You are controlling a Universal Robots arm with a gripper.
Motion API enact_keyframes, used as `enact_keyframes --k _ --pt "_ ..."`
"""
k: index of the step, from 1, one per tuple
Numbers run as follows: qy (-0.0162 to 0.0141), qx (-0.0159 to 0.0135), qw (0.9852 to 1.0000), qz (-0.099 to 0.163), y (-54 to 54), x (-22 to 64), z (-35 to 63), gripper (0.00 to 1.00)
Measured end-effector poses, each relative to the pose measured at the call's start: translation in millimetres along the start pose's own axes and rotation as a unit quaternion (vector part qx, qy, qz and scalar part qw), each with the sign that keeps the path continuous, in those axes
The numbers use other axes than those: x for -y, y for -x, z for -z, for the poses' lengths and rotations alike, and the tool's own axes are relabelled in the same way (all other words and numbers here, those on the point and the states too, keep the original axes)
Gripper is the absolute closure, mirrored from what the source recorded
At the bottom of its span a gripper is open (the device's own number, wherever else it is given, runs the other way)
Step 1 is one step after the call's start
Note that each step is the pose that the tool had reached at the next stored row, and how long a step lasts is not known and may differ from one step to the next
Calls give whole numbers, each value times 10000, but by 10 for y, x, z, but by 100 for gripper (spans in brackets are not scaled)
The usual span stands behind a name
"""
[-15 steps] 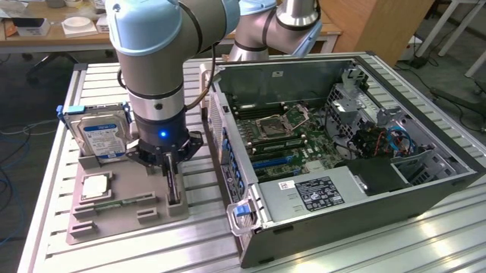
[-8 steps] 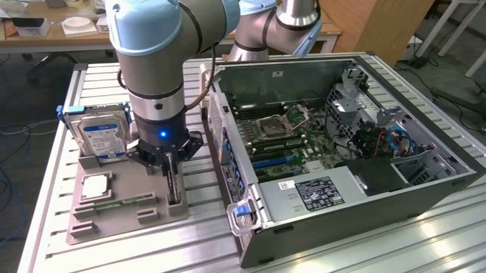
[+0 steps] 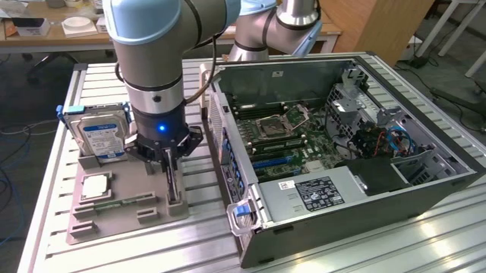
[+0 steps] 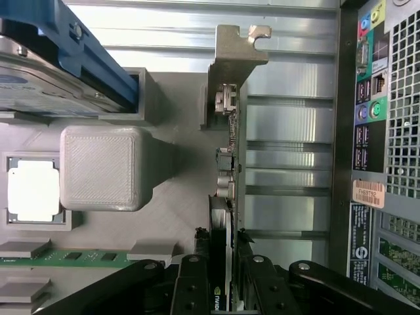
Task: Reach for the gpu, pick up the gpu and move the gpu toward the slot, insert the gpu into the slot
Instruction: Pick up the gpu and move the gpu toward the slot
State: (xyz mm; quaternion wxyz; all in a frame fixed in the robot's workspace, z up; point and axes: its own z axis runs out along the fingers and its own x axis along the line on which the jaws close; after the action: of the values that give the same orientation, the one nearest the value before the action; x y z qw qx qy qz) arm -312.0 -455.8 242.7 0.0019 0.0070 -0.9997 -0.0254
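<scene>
Your pincer (image 3: 163, 166) hangs straight down from the arm over the grey holder tray (image 3: 122, 224), narrowed onto the gpu (image 3: 175, 190). In the wrist view its black fingers (image 4: 191, 275) press against either face of the card. You see the gpu (image 4: 231, 164) edge-on between them, with the pale metal bracket (image 4: 235, 56) at the end farthest from the grip (image 4: 226, 279). The card stands upright on its long edge, with its lower edge seated in the tray's groove.

Take the exterior view as a clock face centred on the pincer:
- At 10 o'clock, the hard drive (image 3: 97, 135) stands upright in its own pocket of the tray.
- At 8 o'clock, the square silver chip (image 3: 95, 186) lies flat.
- Between 7 and 8 o'clock, a green memory stick (image 3: 115, 203) lies beside the chip.
- At 3 o'clock, the open computer case (image 3: 365, 193) lies on its side on the slatted table (image 3: 425, 239), just beside the tray.
- Inside the case is the motherboard (image 3: 304, 142), and the slot (image 3: 272, 164) is a long blue strip near the case's rear wall, well apart from the card
</scene>
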Motion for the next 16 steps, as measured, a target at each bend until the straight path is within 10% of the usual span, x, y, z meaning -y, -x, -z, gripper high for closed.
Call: enact_keyframes --k 16 --pt "7 14 10000 1 -7 -11 116 74"
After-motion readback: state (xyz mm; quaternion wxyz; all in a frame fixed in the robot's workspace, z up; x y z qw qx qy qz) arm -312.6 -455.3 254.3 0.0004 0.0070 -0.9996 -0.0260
